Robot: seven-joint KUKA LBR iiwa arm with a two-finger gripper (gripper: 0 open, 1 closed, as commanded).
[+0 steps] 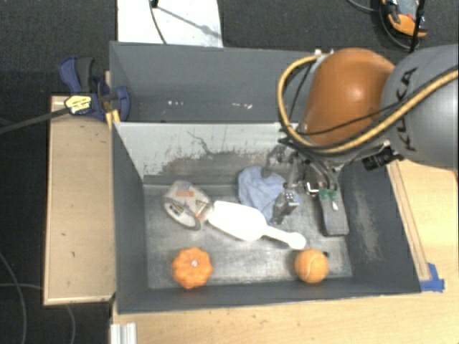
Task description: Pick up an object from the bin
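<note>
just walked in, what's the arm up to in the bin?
The KUKA arm reaches into the grey bin from the right. Its gripper is low near the middle, at the right edge of a crumpled blue cloth and just above the handle of a white scoop. Whether it has hold of anything cannot be told. A dark grey block, an orange ball and a small orange pumpkin lie untouched.

Grey KUKA arm w/ orange wrist cover, yellow-black cables.
</note>
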